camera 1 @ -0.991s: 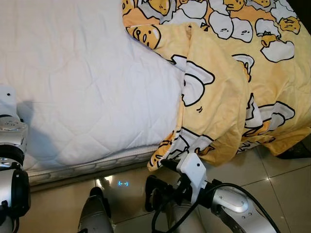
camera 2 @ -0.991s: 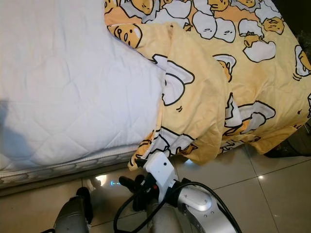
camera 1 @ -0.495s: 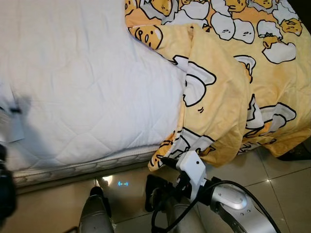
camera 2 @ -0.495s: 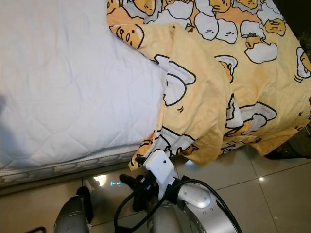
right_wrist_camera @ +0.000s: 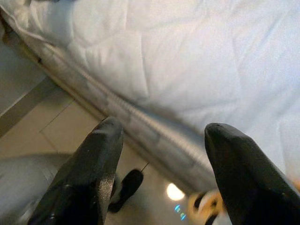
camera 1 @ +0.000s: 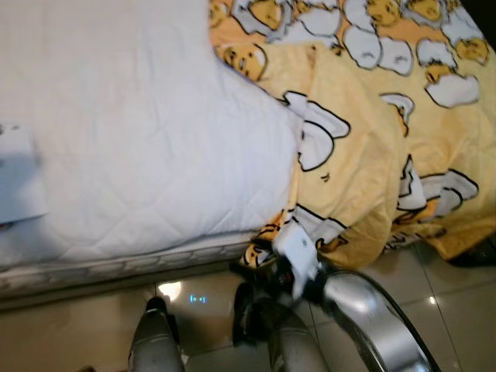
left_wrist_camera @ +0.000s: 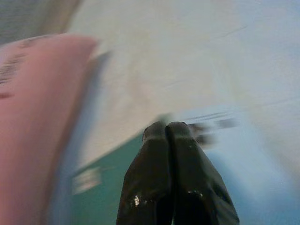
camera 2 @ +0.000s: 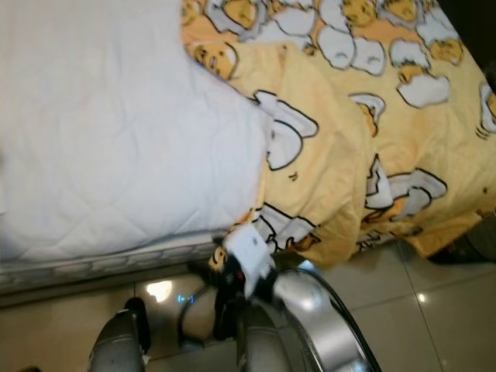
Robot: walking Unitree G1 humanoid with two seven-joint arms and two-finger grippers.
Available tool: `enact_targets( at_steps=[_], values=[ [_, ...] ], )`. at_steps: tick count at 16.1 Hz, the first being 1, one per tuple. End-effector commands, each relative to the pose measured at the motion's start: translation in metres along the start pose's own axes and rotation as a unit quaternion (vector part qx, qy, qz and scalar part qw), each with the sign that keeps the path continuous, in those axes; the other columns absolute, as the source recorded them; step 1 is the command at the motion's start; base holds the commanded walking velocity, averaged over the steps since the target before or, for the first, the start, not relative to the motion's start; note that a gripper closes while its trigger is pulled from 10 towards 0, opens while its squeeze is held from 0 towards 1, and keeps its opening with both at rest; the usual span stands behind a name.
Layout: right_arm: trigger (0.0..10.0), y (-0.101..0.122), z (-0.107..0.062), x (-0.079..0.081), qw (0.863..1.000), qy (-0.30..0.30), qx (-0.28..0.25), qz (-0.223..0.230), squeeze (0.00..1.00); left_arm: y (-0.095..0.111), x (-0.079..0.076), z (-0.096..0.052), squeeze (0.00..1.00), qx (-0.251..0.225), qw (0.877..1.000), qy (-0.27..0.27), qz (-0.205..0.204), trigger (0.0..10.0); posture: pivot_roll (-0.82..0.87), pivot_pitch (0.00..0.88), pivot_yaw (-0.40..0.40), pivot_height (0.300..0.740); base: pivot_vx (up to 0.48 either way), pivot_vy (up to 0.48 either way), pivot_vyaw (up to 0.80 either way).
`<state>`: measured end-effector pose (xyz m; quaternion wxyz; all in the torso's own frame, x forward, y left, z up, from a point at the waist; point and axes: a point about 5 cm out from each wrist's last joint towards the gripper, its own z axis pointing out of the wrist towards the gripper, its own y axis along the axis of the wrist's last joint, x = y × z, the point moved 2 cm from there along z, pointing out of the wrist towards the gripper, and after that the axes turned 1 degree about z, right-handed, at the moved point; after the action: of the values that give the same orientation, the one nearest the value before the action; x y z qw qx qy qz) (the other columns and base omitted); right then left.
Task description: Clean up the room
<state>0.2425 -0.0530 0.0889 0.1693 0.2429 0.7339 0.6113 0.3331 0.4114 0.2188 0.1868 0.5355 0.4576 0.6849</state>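
Head view is slightly blurred. I see a bed with a white quilted mattress (camera 1: 147, 147) taking up the robot's left and middle of the scene. A yellow blanket (camera 1: 372, 132) printed with cartoon eggs lies over the bed on the robot's right; its lower edge hangs over the mattress side and down towards the tiled floor (camera 1: 70, 341).

Right end effector (camera 1: 267, 260) sits low, just in front of the bed's edge, right at the drooping corner of the blanket. From its wrist camera I read the two black fingers (right_wrist_camera: 89, 173) spread wide apart with nothing between them; beyond them, the mattress side seam and a strip of floor. Whether a finger touches the blanket hem I cannot tell from the head view.

Left end effector (left_wrist_camera: 166, 129) shows in its own wrist camera, fingers pressed together, gripping nothing. Behind it the picture is heavily blurred: a pale surface, a pink shape, a teal patch, none of which I can identify.

The robot's legs show at the bottom of the head view.
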Motion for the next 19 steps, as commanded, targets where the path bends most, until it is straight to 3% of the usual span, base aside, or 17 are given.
enact_targets(
  at_steps=[1,2,3,4,7,8,10,12,14,16,19],
  values=[
    [10.0,-0.006,-0.002,-0.011,0.999,-0.033,0.000,0.010,0.00,0.005,-0.016,-0.004,0.00,-0.037,0.998,-0.046,-0.023,10.0,-0.06,0.216,-0.150,0.740,0.000,0.000,0.00],
    [10.0,0.004,0.008,-0.031,0.997,-0.075,-0.020,0.008,0.00,0.018,-0.046,-0.013,0.00,-0.097,0.989,-0.089,-0.064,10.0,-0.03,0.172,-0.150,0.740,0.000,0.000,0.00],
    [10.0,0.009,0.013,-0.041,0.995,-0.098,-0.031,0.011,0.00,0.022,-0.058,-0.020,0.00,-0.118,0.984,-0.095,-0.088,10.0,-0.01,0.152,-0.151,0.740,0.000,0.000,0.00],
    [10.0,0.017,0.020,-0.060,0.988,-0.145,-0.049,0.021,0.00,0.027,-0.074,-0.037,0.00,-0.143,0.977,-0.070,-0.142,10.0,0.04,0.116,-0.151,0.740,0.000,0.000,0.00],
    [10.0,0.022,0.031,-0.082,0.979,-0.190,-0.064,0.022,0.00,0.008,-0.104,-0.073,0.00,-0.131,0.966,-0.027,-0.223,10.0,0.09,0.070,-0.152,0.740,0.000,0.000,0.00],
    [10.0,0.022,0.032,-0.084,0.977,-0.200,-0.066,0.018,0.00,0.006,-0.110,-0.074,0.00,-0.125,0.967,-0.028,-0.220,10.0,0.10,0.055,-0.149,0.740,0.000,0.000,0.00],
    [10.0,0.020,0.033,-0.086,0.971,-0.226,-0.072,0.002,0.00,0.020,-0.135,-0.074,0.00,-0.140,0.959,-0.100,-0.225,10.0,0.09,0.034,-0.148,0.740,0.000,0.240,0.00],
    [10.0,0.018,0.031,-0.090,0.963,-0.255,-0.083,-0.024,0.00,0.025,-0.141,-0.074,0.00,-0.135,0.961,-0.121,-0.210,10.0,0.10,0.021,-0.142,0.740,0.000,0.480,-0.25],
    [10.0,0.009,0.033,-0.099,0.952,-0.295,-0.077,0.002,0.00,0.016,-0.154,-0.074,0.00,-0.100,0.963,-0.133,-0.213,10.0,0.10,0.016,-0.147,0.740,0.000,0.480,-0.78],
    [10.0,0.011,0.037,-0.098,0.956,-0.284,-0.078,-0.006,0.00,0.009,-0.165,-0.073,0.00,-0.079,0.963,-0.137,-0.220,10.0,0.10,0.012,-0.147,0.740,0.000,0.480,-0.75],
    [10.0,0.018,0.040,-0.105,0.954,-0.288,-0.083,-0.019,0.00,0.018,-0.187,-0.076,0.00,-0.080,0.961,-0.164,-0.207,10.0,0.09,0.012,-0.150,0.740,0.000,0.480,-0.75]
  ],
)
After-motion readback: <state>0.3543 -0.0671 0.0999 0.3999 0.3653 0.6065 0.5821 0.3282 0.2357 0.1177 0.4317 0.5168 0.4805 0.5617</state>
